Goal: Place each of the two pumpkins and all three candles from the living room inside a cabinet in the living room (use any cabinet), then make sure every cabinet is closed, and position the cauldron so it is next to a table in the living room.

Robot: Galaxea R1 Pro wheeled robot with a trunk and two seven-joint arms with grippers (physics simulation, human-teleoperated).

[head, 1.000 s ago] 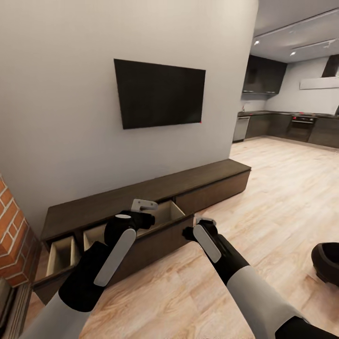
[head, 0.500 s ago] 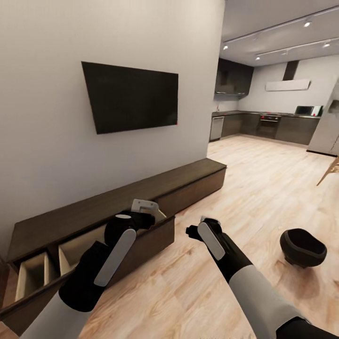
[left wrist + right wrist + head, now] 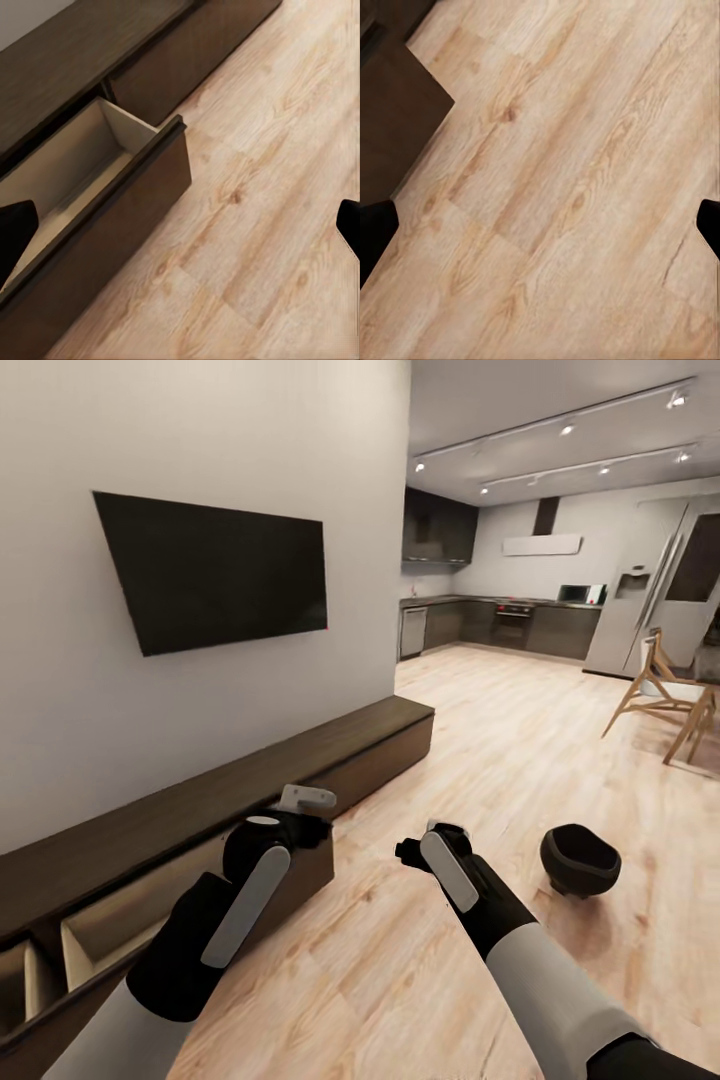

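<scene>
Two grippers: both are hanging empty over the floor, carrying nothing.
Left gripper (image 3: 300, 810): in its wrist view the two dark fingertips (image 3: 15, 232) are sitting at opposite edges with bare floor and drawer between them, so the jaws are standing wide.
Right gripper (image 3: 425, 840): it is likewise spread wide, one fingertip (image 3: 373, 229) showing at each side of its wrist view, plank floor (image 3: 562, 187) lying between.
Drawer (image 3: 90, 172): it is standing pulled out just beside the left gripper, pale wood inside; the part showing holds nothing.
Cabinet (image 3: 250, 780): it is running low along the white wall under the television (image 3: 215, 570), with open compartments also showing near the left arm.
Cauldron (image 3: 580, 858): it is sitting upright on the floor, well apart from the right gripper and short of the chair (image 3: 665, 695).
Cauldron handling: it is probably rigid and fairly heavy, its smooth round belly likely slipping between pads; pinching the rim wall, one finger inside and one outside, is looking safest.
Pumpkins, candles: there is nothing to say of them from here.
Kitchen (image 3: 500, 620): it is lying far behind, no part of the job.
</scene>
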